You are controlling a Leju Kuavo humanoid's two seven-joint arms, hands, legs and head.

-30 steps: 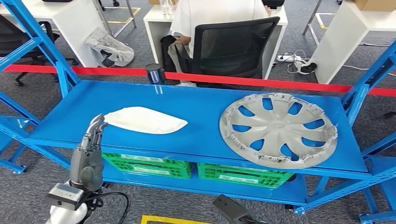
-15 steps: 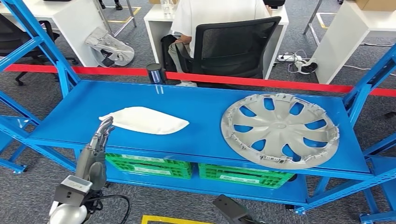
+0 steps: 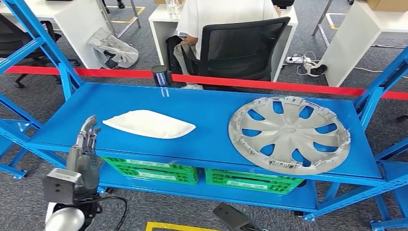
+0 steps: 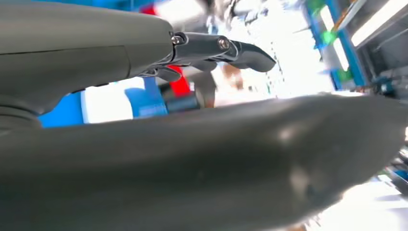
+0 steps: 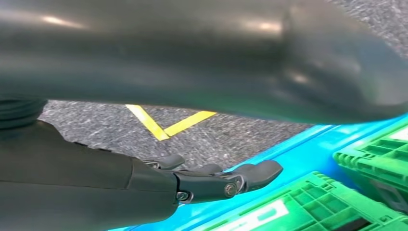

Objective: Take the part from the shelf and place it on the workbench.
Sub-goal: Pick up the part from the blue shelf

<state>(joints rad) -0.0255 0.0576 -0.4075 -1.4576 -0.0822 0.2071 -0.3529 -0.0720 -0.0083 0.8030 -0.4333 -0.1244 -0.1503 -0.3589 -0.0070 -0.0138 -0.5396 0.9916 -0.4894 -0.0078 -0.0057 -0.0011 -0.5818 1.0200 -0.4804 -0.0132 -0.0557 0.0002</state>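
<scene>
Blue shelf point(image 3: 202, 103) carries white part point(image 3: 149, 124) and grey hubcap point(image 3: 288, 134), well apart

Grey carpet floor point(image 3: 43, 94), white desks point(image 3: 72, 19), black office chair point(image 3: 240, 48), red barrier tape point(image 3: 269, 85)

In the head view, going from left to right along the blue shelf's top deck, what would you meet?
The robot's grey left hand at the front edge → flat white teardrop-shaped part → round silver plastic wheel cover.
</scene>
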